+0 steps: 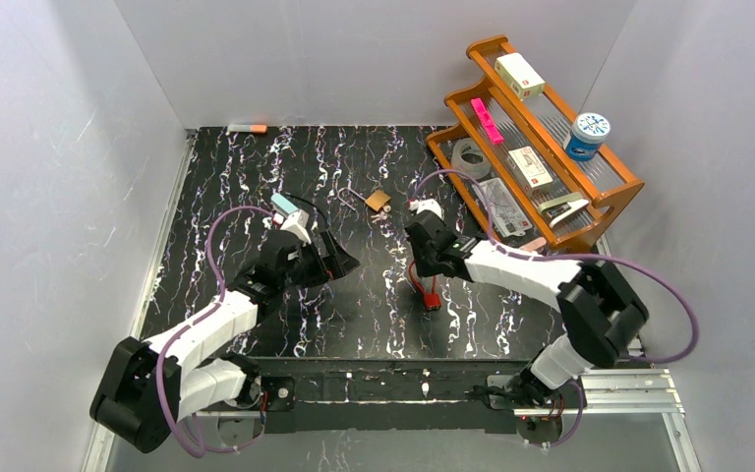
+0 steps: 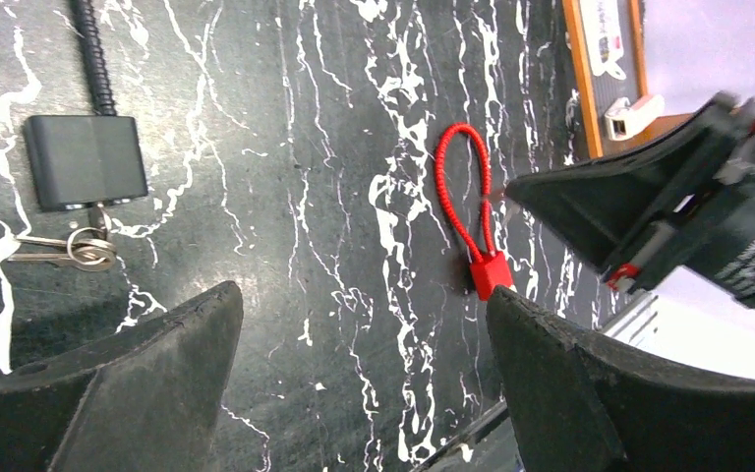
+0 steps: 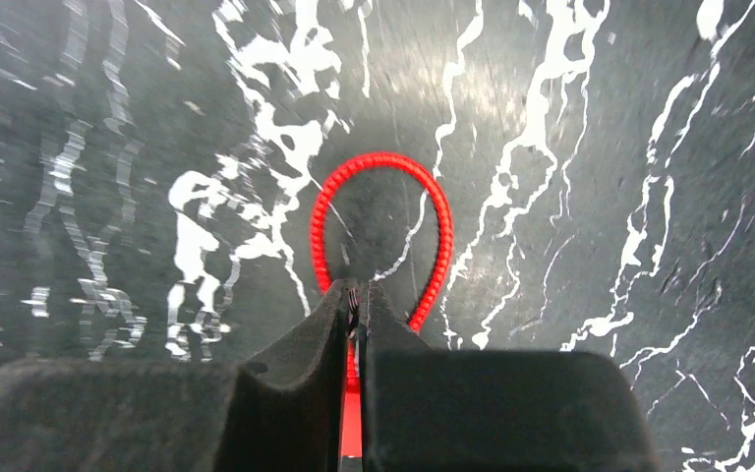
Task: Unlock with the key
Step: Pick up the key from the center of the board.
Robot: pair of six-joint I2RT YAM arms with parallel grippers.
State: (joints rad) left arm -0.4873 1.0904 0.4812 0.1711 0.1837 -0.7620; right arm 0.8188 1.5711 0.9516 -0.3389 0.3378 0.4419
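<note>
- Right gripper pinches a small thin thing, likely a key, above the red lock, mid-frame from above; hold it steady.
- Left gripper gapes wide; keys lie upper left of its view, but take what the right gripper holds.

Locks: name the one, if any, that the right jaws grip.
None: the red cable lock lies free below the right jaws. The black lock lies untouched.

Black marbled table: red cable lock, black box, keys, wooden rack.
</note>
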